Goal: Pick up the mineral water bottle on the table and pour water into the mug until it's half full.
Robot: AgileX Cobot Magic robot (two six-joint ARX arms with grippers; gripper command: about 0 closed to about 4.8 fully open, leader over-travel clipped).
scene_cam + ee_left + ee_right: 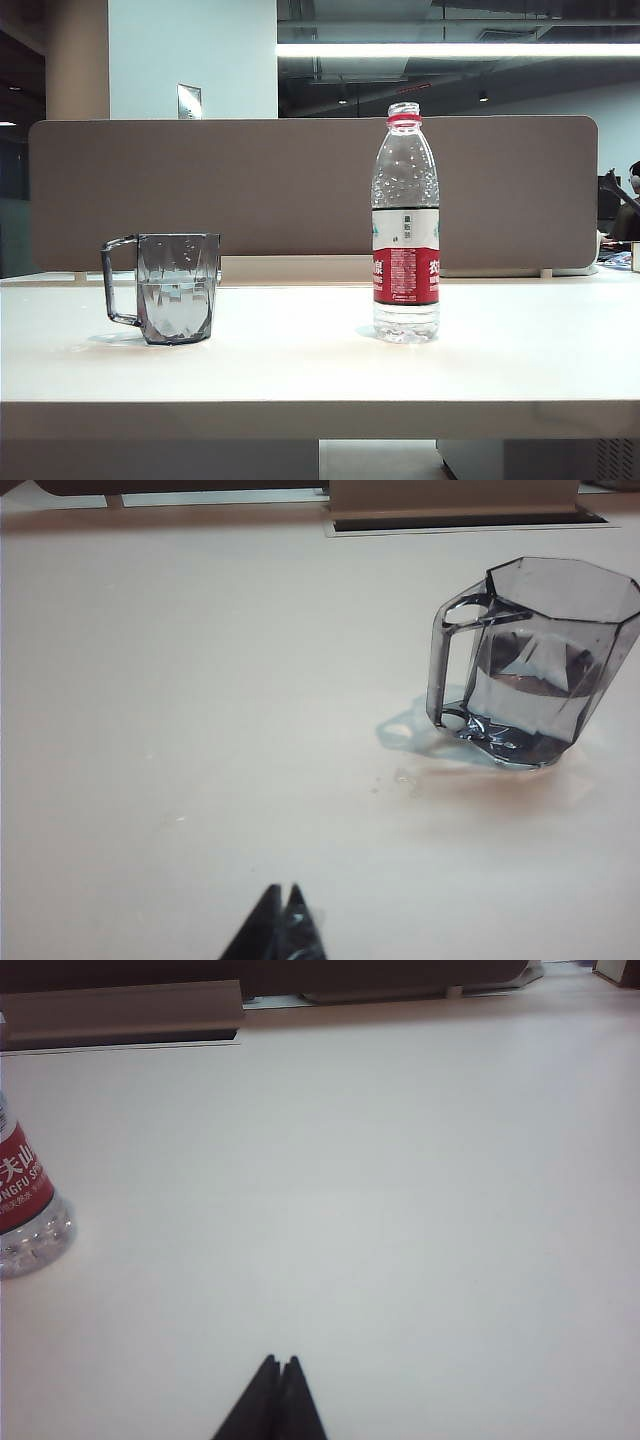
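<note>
I am viewing the bench (300,370) from the front. The mug (176,288) is standing upright at about 9 o'clock of the scene's middle, handle turned outward to the left, and it is already holding water (178,308) to roughly half its height. The bottle (405,225) is standing upright at about 3 o'clock, well apart from the mug, uncapped, its long axis vertical, with water showing only near its base.

Neither arm is showing in the exterior view. In the left wrist view, the left gripper (280,920) is hanging clenched and empty, its tips pressed together; the mug (530,660) is lying toward 2 o'clock of it, well apart. In the right wrist view, the right gripper (277,1395) is likewise clenched on nothing; the bottle (25,1200) is lying toward 10 o'clock of it, only its lower part visible.

I am judging the right arm the nearer to the bottle, the left to the mug. With both vessels set down and the mug near half full, the pour appears complete.
</note>
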